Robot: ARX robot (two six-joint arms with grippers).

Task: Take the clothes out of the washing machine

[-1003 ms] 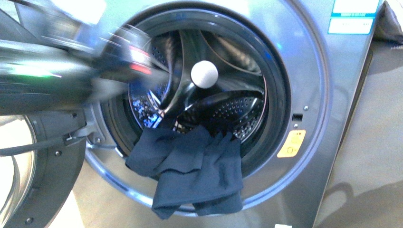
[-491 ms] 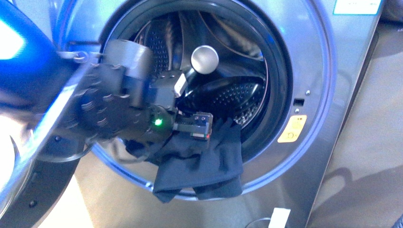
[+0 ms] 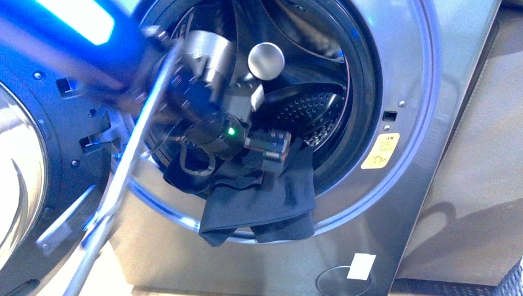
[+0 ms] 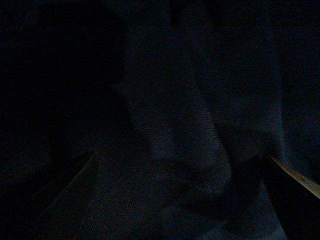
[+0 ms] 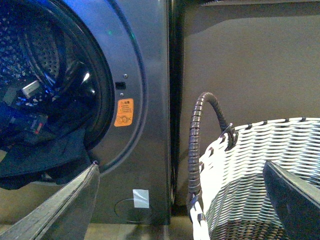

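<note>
The grey washing machine (image 3: pixel 407 203) stands with its door (image 3: pixel 24 172) swung open to the left. The dark navy clothes (image 3: pixel 259 206) hang out of the perforated drum (image 3: pixel 308 111) over the lower rim. My left arm reaches in from the upper left. Its open left gripper (image 3: pixel 271 161) is right at the top of the hanging clothes. The left wrist view is dark. In the right wrist view my right gripper (image 5: pixel 180 200) is open and empty, off to the right of the washing machine (image 5: pixel 145 75). The clothes (image 5: pixel 45 155) show there too.
A woven white-and-grey basket (image 5: pixel 250 170) with a dark handle (image 5: pixel 197 135) stands on the floor just right of the machine. A yellow sticker (image 3: pixel 380 152) and a white tape patch (image 3: pixel 361 266) mark the machine's front. A round knob (image 3: pixel 266 60) sits deep in the drum.
My left arm has swung in from the left to the drum mouth and its gripper now sits over the clothes. The clothes hang as before.
</note>
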